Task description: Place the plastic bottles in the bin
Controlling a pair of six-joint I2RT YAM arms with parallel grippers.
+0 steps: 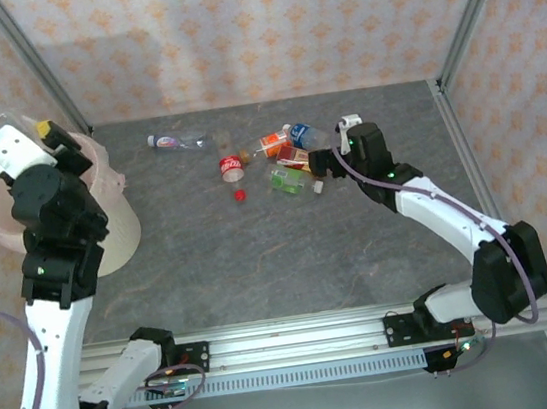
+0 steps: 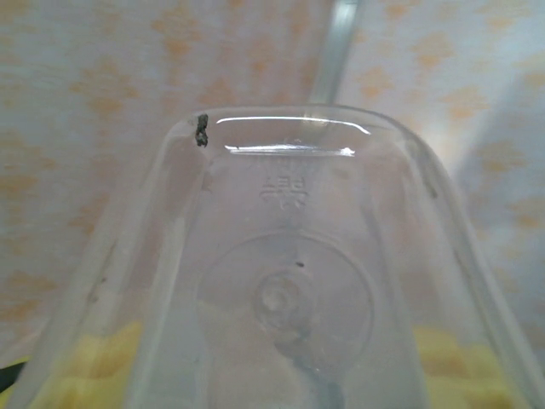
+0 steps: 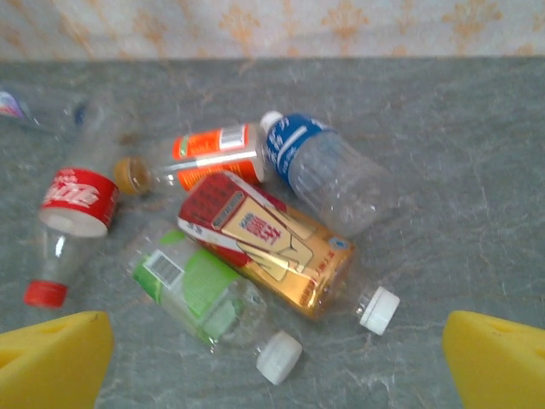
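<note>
Bottles: five in a heap mid-table; red-label bottle (image 3: 72, 204), orange-label bottle (image 3: 204, 153), blue-label bottle (image 3: 328, 170), tea bottle (image 3: 272, 247) and green-label bottle (image 3: 200, 294); each touches a neighbour; a far bottle (image 1: 176, 141) lies apart, toward the back.
Handling: judged light, thin-walled and slippery; likely to dent under squeeze and to roll; best taken across the body at the label, not at the cap.
Right pincer (image 3: 277, 362): jaws wide apart, empty; hovers at the right side of the heap; the green-label bottle's cap and the tea bottle's cap lie nearest, between the line of its fingers (image 3: 51, 358).
Left pincer (image 1: 42, 132): raised above the bin (image 1: 121, 235); clamped on a clear bottle (image 2: 289, 290), base outward.
Bin: left side of the table (image 1: 191, 266); well apart from the heap.
</note>
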